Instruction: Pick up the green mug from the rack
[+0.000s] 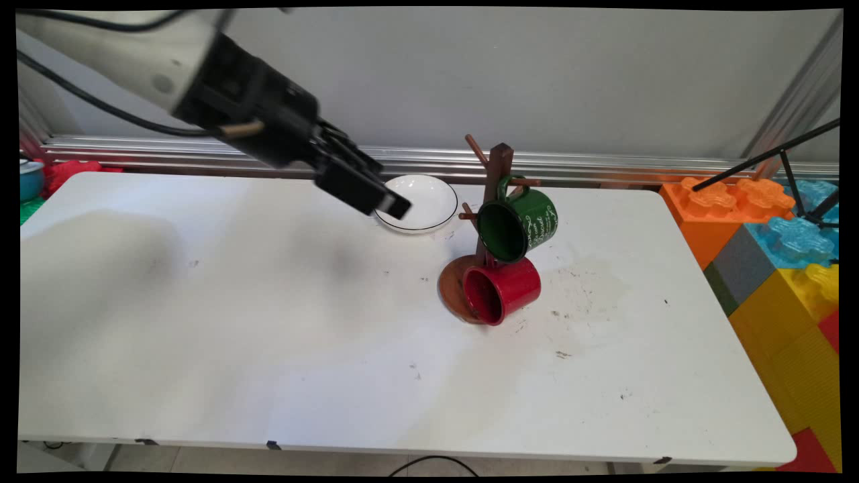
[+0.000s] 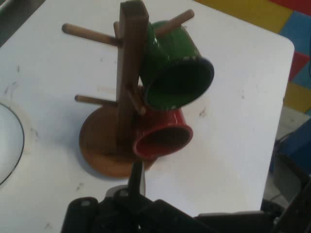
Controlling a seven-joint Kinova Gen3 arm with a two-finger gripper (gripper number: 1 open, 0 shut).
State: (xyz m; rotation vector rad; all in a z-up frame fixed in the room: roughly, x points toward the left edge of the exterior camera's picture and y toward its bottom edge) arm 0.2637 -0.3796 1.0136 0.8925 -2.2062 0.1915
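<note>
My gripper hangs above the table's back middle, open with nothing in it, its tip in front of a white plate with a dark rim. In the hand view the gripper points at a wooden mug tree on a round base. A green mug hangs from an upper peg of the mug tree, mouth facing down and forward. Below it a red mug lies on its side at the base; whether a peg holds it I cannot tell. The plate's edge shows at left.
Large orange, blue and yellow toy blocks stand off the table's right end, with a black tripod above them. A teal bowl and a red object sit beyond the back left corner. A metal rail runs behind the table.
</note>
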